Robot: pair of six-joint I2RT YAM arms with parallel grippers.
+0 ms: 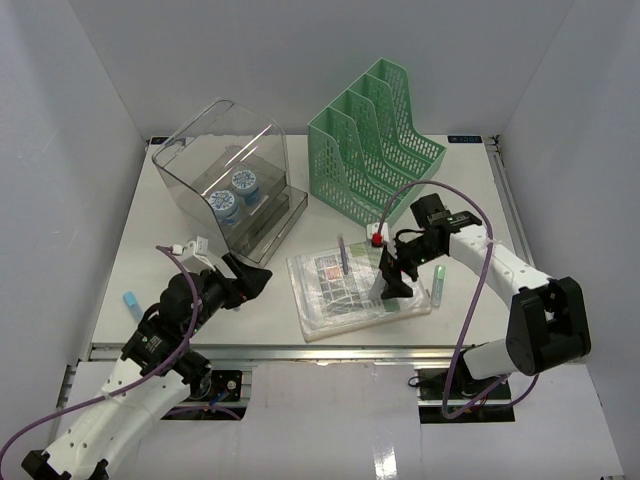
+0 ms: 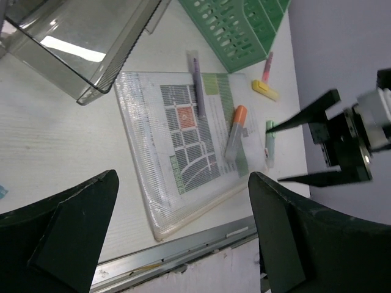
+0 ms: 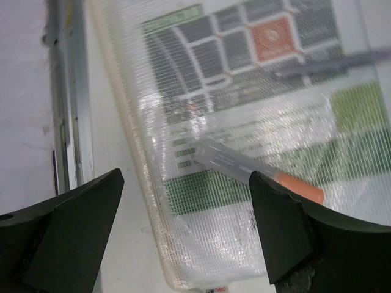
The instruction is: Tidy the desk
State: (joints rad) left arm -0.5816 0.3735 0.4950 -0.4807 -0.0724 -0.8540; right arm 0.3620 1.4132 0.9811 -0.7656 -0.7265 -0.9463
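Nearest: a metal rail (image 1: 300, 351) edges the desk (image 1: 150, 250), a large flat white rectangular tabletop under the pouch and all else.

- Landmark: clear mesh plastic pouch (image 1: 330, 300) holding a printed sheet in grey, green and orange blocks. The print is too small to read.
- The left gripper (image 1: 248, 284), left of the pouch, has its fingers spread wide and holds nothing.
- The right gripper (image 1: 392, 275), over the pouch's right half, is also spread wide and empty. From above it hides most of the orange-capped grey marker (image 2: 234, 131) lying on the pouch.
- Slim grey-purple pen (image 1: 343, 254): on the pouch's far part.
- Green-capped marker (image 1: 438, 284): just right of the pouch.
- Small blue item (image 1: 130, 299): well left of the pouch, hard to identify.
- Yellow highlighter (image 2: 266, 90) and pink pen (image 2: 267, 64): beyond the pouch's right corner, seen only in the left wrist view.
- Clear plastic bin (image 1: 190, 160): beyond and left of the pouch, holding two blue-lidded tubs (image 1: 245, 181) whose lid print is unreadable.
- Green mesh plastic magazine file (image 1: 375, 150): beyond the pouch.
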